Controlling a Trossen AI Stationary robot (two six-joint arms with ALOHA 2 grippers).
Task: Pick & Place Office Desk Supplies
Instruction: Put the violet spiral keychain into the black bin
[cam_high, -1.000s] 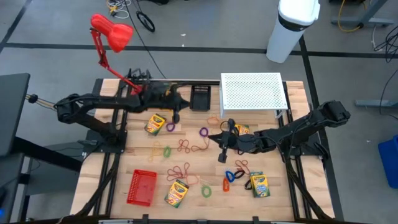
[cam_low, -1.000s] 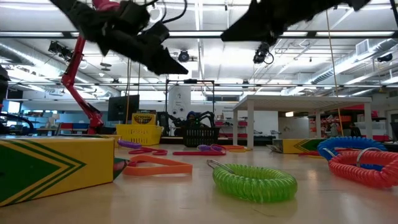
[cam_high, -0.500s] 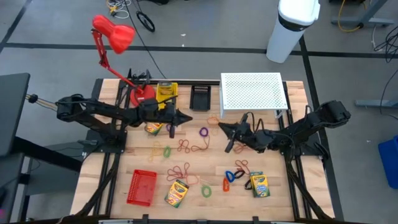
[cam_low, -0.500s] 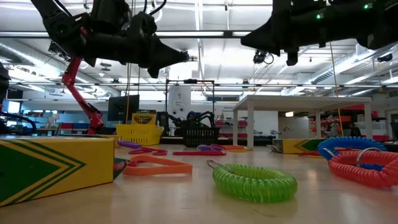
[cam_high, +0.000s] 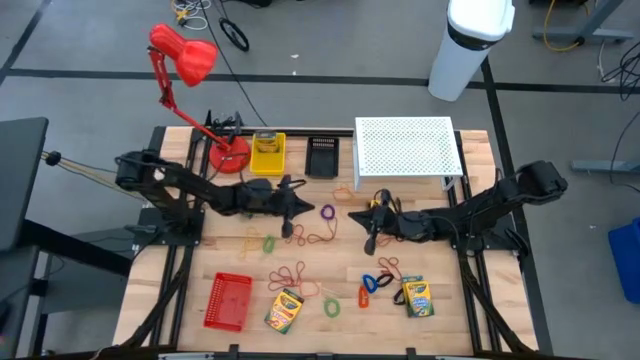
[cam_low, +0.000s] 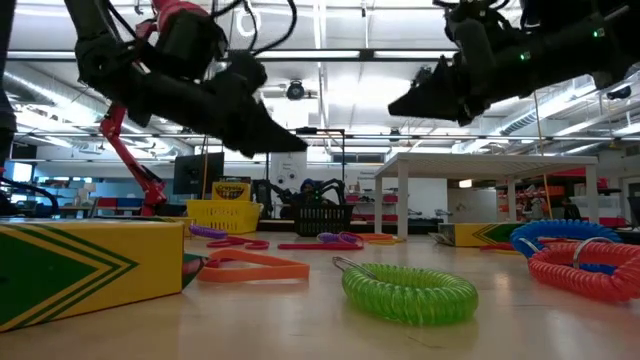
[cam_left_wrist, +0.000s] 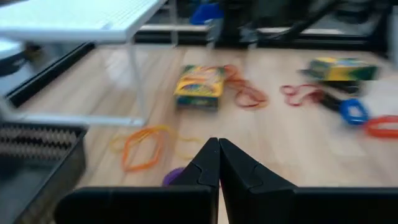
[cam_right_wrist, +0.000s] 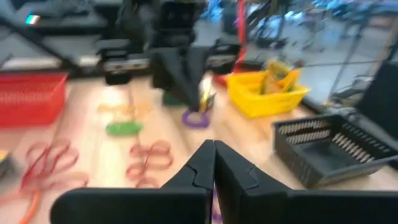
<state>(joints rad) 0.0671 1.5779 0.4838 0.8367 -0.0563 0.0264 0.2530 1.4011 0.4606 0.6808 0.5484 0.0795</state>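
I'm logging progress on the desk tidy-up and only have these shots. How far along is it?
Done: one crayon box stands in the yellow bin. In hand: nothing; the left gripper and right gripper are shut and empty above mid-table. Left: the red basket and black tray look empty, while crayon boxes, rubber bands and coil loops lie loose.

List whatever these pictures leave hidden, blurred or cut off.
- High view: the crayon box at the table's middle is mostly covered by the left gripper; its lie cannot be told.
- Right wrist view: the crayon box in the yellow bin is blurred.
- Low view: the near crayon box is cut by the picture's edge.
- Left wrist view: the purple loop is half hidden behind that gripper's fingers.
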